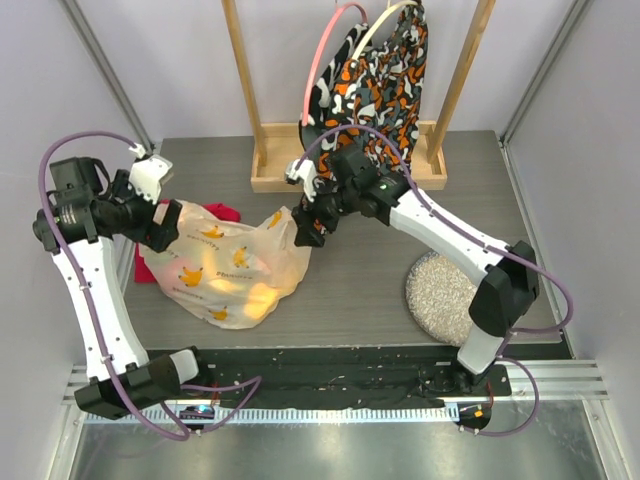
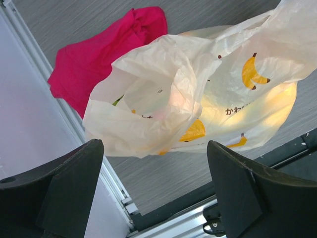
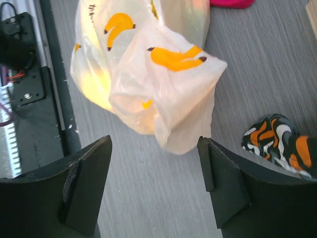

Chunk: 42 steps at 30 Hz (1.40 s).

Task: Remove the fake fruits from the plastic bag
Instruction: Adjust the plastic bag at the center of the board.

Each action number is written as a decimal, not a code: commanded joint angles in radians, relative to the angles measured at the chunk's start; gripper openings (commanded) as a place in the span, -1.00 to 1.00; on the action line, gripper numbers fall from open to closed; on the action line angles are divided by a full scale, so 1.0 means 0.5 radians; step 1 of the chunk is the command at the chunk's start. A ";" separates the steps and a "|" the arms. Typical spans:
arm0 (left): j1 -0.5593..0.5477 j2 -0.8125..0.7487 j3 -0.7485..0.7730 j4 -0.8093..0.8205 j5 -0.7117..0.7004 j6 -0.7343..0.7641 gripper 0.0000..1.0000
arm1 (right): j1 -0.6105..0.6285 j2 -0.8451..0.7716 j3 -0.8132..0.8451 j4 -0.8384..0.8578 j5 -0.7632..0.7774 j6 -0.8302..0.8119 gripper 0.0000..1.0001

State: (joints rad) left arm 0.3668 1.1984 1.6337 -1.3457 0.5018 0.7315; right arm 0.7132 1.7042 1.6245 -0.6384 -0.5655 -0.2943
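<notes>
Top view: plastic bag [image 1: 225, 265] lies slumped on the counter [image 1: 370, 290] toward the left edge, roughly midway between near and far edges. fake fruits [image 1: 258, 296] all inside, read only as a yellow glow through the film, none out on the counter, so the task looks barely begun. left pincer [image 1: 163, 222] sits at the bag's left end and right pincer [image 1: 308, 228] at its right end, one arm per end, probably so the bag can be spread or tipped between them. red cloth [image 1: 222, 212] pokes out from behind the bag on the far side. silver plate [image 1: 445, 295] sits toward the right near corner, well apart from the bag. wooden rack [image 1: 265, 175] stands along the far edge with patterned cloth [image 1: 385, 70] hanging on it, neither in play. Left wrist view: left pincer released, fingers [image 2: 64, 193] spread wide, nothing between them, the bag's crumpled rim just beyond the tips. There is a hint of green in the folds, can't tell which fruit. Red cloth lies past the bag by the left edge. Right wrist view: right pincer also released, both fingers apart, and a peaked fold of bag points into the gap, touching neither finger. patterned scrap [image 3: 277, 139] lies on the counter beside one finger. Guess: next is a pinch on each end. Film is thin and slippery, so a bite may catch one layer only and loose fruits could roll toward an edge
</notes>
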 commanded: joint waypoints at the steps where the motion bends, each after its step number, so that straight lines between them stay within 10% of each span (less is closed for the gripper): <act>1: -0.028 0.024 -0.119 -0.160 0.025 0.181 0.79 | 0.037 0.129 0.064 0.258 0.241 0.015 0.54; 3: -0.056 0.024 -0.217 -0.015 -0.055 0.163 0.65 | 0.043 0.254 0.171 0.298 0.238 0.030 0.41; 7: -0.089 0.180 -0.178 0.359 0.008 -0.060 -0.07 | 0.055 0.457 0.475 0.320 0.428 0.036 -0.49; 9: -0.092 0.378 0.076 0.418 0.100 -0.342 -0.94 | 0.052 0.518 0.692 0.356 0.517 0.012 -0.98; 20: -0.166 1.003 1.202 1.344 0.573 -1.797 -1.00 | -0.116 0.780 1.531 0.954 0.978 -0.138 -0.98; 27: -0.184 0.675 0.799 1.427 0.638 -1.834 -1.00 | -0.208 0.170 0.683 0.976 0.684 -0.426 -0.98; 29: -0.191 0.482 0.455 1.427 0.595 -1.758 -0.52 | -0.202 -0.017 0.200 0.964 0.634 -0.555 -0.98; 31: -0.224 0.368 0.165 1.427 0.408 -1.648 0.38 | -0.172 -0.266 -0.094 0.918 0.619 -0.656 -0.98; 37: -0.279 0.321 0.083 1.369 0.303 -1.582 0.90 | -0.101 -0.647 -0.764 0.804 0.674 -0.645 -0.98; 42: -0.442 0.505 0.184 1.354 0.203 -1.592 0.93 | -0.064 -0.660 -0.810 0.755 0.692 -0.476 -0.98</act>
State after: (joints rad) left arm 0.2089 1.3903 1.6775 -0.6746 0.6594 -0.0723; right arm 0.6769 1.3979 1.2228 -0.2752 -0.2298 -0.5823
